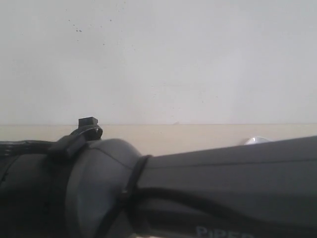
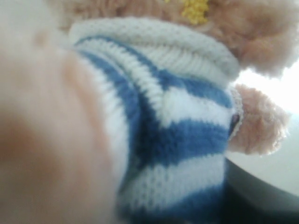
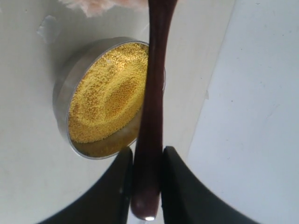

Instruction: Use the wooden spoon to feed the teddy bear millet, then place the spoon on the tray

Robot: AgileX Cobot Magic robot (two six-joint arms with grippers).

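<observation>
Right gripper (image 3: 147,184) pinches the wooden spoon (image 3: 153,93) near the end of its handle, black jaws pressed against either side. The handle stretches over a steel bowl (image 3: 63,93) of millet (image 3: 110,93) toward the teddy bear (image 2: 177,130). The spoon's scoop end runs out of the wrist picture beside a tuft of the bear's fur.

Only a dark finger of the left gripper shows, so whether it is spread or closed cannot be told. Its camera is filled by the bear's blue-and-white striped jumper (image 2: 187,140).

A yellow clump (image 2: 194,9) in the fur above the collar looks like grain, which suggests the feeding is under way or just delivered. Setting the spoon on the tray is not yet done. A paler flat surface (image 3: 252,116) beside the bowl is the wall.

From across the room a dark arm (image 1: 223,168) blocks the table, its casing lettered "PIPER", cut by the frame's edge.
</observation>
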